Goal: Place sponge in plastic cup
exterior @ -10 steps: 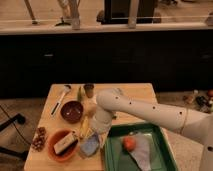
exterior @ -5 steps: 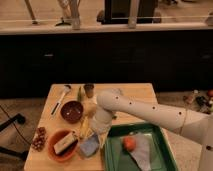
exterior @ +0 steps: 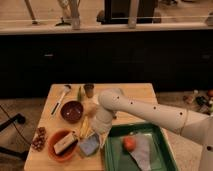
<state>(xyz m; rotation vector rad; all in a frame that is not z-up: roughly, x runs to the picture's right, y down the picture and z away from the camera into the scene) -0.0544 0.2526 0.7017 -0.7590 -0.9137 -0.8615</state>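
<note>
The sponge [exterior: 90, 145], a flat blue-grey pad with a yellow-green edge, lies on the wooden table [exterior: 135, 93] between the orange bowl and the green tray. My gripper [exterior: 98, 131] hangs at the end of the white arm, just above and behind the sponge. A small brownish cup [exterior: 89, 90] stands upright at the back of the table, well apart from the gripper.
An orange bowl [exterior: 54, 150] holds a whitish-and-brown block [exterior: 65, 143]. A dark bowl [exterior: 72, 111], a spoon [exterior: 59, 99] and grapes [exterior: 38, 139] lie to the left. A green tray [exterior: 161, 134] at the right holds an orange ball [exterior: 130, 144] and a grey cloth [exterior: 144, 153].
</note>
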